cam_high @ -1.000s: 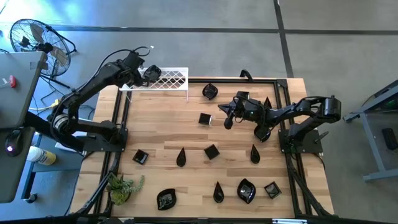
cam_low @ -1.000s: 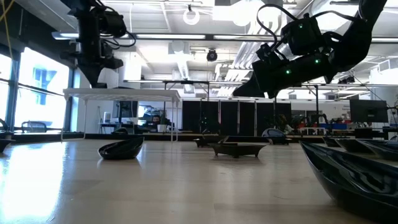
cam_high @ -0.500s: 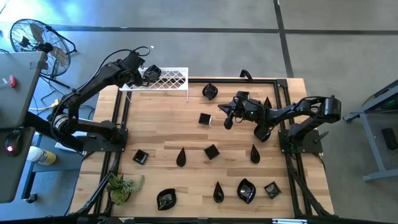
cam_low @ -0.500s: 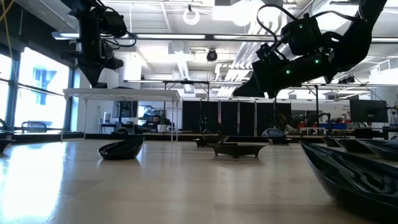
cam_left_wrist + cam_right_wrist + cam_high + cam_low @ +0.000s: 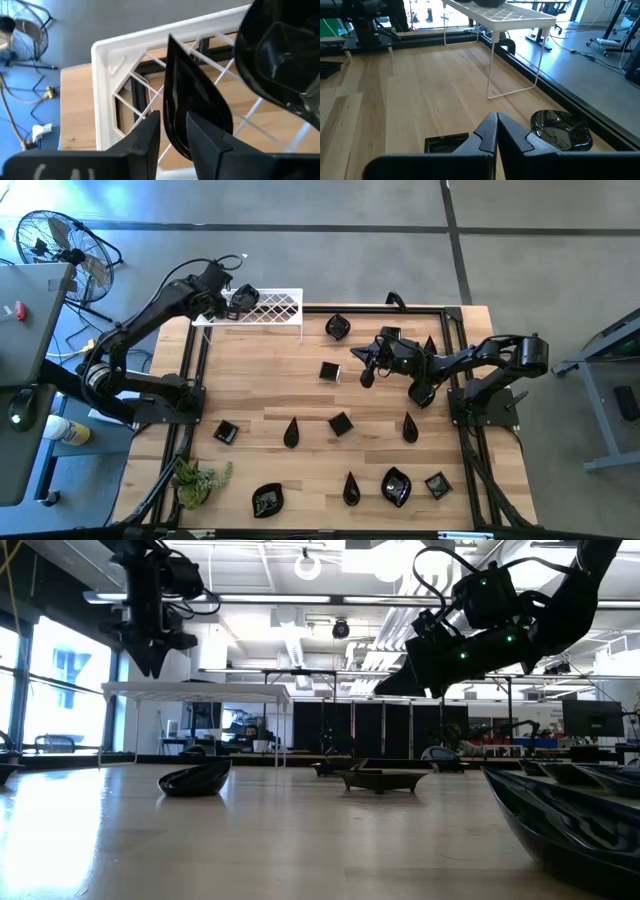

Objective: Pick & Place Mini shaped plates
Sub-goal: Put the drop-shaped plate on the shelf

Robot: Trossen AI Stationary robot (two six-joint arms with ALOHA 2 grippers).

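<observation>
My left gripper (image 5: 230,298) hangs over the left end of the white lattice rack (image 5: 268,308) at the table's far edge. It is slightly open around a black teardrop plate (image 5: 192,100). A second black plate (image 5: 280,55) lies on the rack's lattice beside it. My right gripper (image 5: 366,377) hovers shut above the table, right of a square plate (image 5: 329,370) and near a leaf-like plate (image 5: 338,328). In the right wrist view, both of these rest on the wood ahead of the shut fingers (image 5: 496,127). Several more black plates sit along the near half. My left gripper has its two fingers parted at the teardrop plate's broad rounded end (image 5: 175,135), one by each face. The fingers come from above, pointing down. The plate lies with its pointed tip (image 5: 171,40) away from the gripper, on the rack's lattice (image 5: 150,60).
Plates on the near half include teardrops (image 5: 291,432) (image 5: 409,427) (image 5: 351,490), squares (image 5: 340,423) (image 5: 226,432) (image 5: 437,484) and leaf shapes (image 5: 396,486) (image 5: 267,500). A small green plant (image 5: 197,478) stands at the near left corner. A black frame rail (image 5: 420,308) borders the table.
My left gripper, at the teardrop plate, has opened a little above the rack.
</observation>
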